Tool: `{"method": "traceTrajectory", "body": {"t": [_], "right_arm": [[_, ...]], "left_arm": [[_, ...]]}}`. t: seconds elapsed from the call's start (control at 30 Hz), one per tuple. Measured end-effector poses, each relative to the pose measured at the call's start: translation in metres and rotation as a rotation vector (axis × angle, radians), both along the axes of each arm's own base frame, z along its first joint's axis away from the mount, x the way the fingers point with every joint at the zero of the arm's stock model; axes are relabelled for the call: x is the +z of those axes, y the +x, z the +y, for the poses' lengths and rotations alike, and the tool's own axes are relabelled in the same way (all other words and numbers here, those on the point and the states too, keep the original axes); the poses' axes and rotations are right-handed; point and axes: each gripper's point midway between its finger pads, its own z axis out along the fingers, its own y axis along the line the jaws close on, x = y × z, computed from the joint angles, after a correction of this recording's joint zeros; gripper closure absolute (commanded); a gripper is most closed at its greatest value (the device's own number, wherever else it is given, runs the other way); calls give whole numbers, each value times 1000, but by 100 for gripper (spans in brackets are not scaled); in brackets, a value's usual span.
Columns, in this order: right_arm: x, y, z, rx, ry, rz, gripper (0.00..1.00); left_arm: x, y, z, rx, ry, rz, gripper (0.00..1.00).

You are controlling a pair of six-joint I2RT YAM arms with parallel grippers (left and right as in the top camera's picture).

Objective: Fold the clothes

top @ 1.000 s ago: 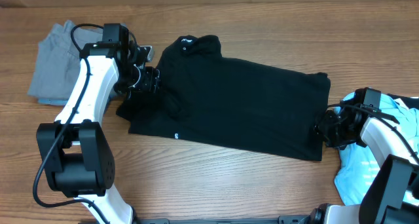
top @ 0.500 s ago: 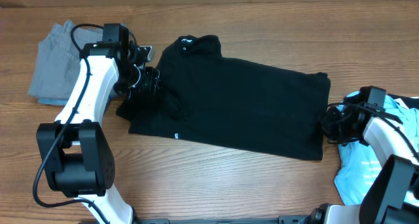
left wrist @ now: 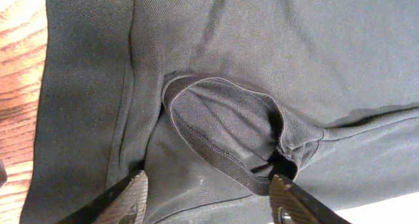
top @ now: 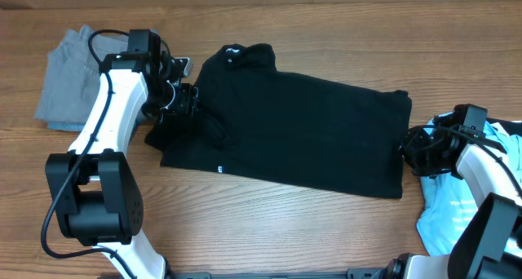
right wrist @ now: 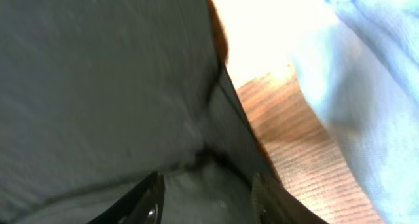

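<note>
The clothes include a large black shirt (top: 302, 132) spread flat across the middle of the table. My left gripper (top: 186, 101) is raised over the shirt's left sleeve. In the left wrist view that gripper (left wrist: 208, 196) is open, its fingers astride a bunched sleeve opening (left wrist: 222, 132). My right gripper (top: 410, 151) is at the shirt's right edge. The right wrist view shows this gripper (right wrist: 206, 198) open over black cloth (right wrist: 98, 73), right at the hem. A light-blue tee (top: 457, 214) lies crumpled under the right arm.
A folded grey garment (top: 69, 83) lies at the far left, behind the left arm. The wooden table (top: 285, 230) shows bare along the front and back of the shirt. In the right wrist view the light-blue tee (right wrist: 366, 86) lies close beside the hem.
The right gripper has shifted slightly right and up along the shirt's right edge. The left arm and the shirt have not moved.
</note>
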Motion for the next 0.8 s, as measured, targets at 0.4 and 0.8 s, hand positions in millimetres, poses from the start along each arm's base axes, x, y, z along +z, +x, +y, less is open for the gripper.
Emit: {"method": "traceTrajectory", "body": {"t": [0.4,0.8], "right_arm": [[106,32,3,9,58,-141,44],[165,80,3,-15,103,-358,37]], "left_arm": [[62,31,-8,-17,-44,-126,23],[109,106,-59,-118,-129,-466,25]]}}
